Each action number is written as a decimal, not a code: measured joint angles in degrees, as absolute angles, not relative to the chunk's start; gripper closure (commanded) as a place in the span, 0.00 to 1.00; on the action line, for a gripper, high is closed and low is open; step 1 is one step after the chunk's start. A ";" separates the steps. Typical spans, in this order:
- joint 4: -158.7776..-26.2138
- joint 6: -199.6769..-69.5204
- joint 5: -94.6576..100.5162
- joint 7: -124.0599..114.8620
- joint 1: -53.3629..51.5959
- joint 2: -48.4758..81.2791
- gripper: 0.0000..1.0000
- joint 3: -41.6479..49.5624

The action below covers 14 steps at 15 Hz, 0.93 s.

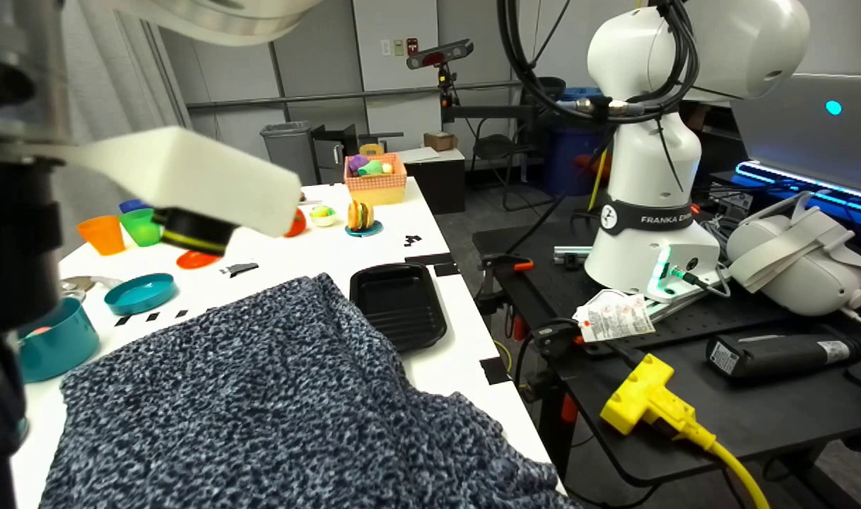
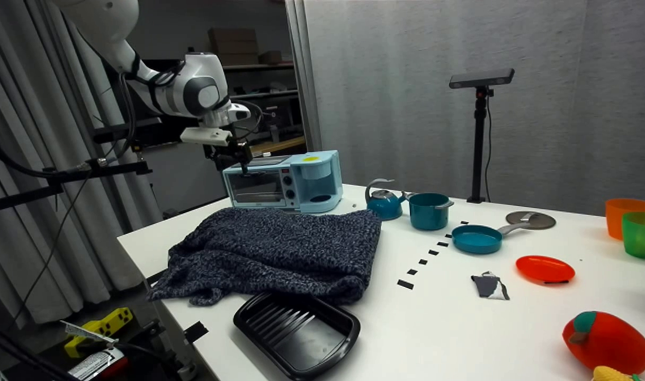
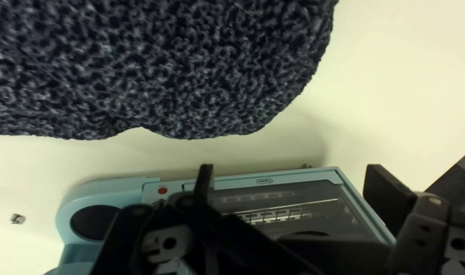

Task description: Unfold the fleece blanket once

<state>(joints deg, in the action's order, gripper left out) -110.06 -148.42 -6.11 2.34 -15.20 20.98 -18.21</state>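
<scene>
One narrow strip of worktop (image 3: 141, 156) runs between the toaster oven (image 2: 283, 182) and the fleece blanket (image 2: 280, 246), which lies in front of the oven. At the oven's glass-door end, white surface widens toward the worktop's edge; farther out from the oven, the blanket's rumpled end reaches that edge. Across the blanket from the oven sits the black tray (image 2: 297, 336), just beside the cloth; whether the cloth laps onto its rim I cannot tell. Next to the oven's other end stands the teal kettle (image 2: 384, 206), near a blanket corner. The jaws hang near the oven's front, released and spread wide, the oven showing between them. Fuzzy and mottled, dark navy with pale grey, the blanket is thickly layered and rounded along its folds.
</scene>
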 measured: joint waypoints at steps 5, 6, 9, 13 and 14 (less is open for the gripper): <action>-121.55 -148.53 -5.97 4.03 -13.13 10.62 0.00 -16.17; -124.05 -148.55 -5.97 4.30 -12.85 8.13 0.00 -15.85; -131.76 -148.82 -6.01 4.72 -12.42 -0.08 0.00 -14.76; -141.18 -149.66 -6.01 5.11 -12.42 -11.24 0.00 -12.82; -143.16 -149.70 -5.98 5.16 -12.42 -13.79 0.00 -12.29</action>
<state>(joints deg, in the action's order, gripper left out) -143.16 -149.70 -5.98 5.16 -12.42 -13.79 -12.29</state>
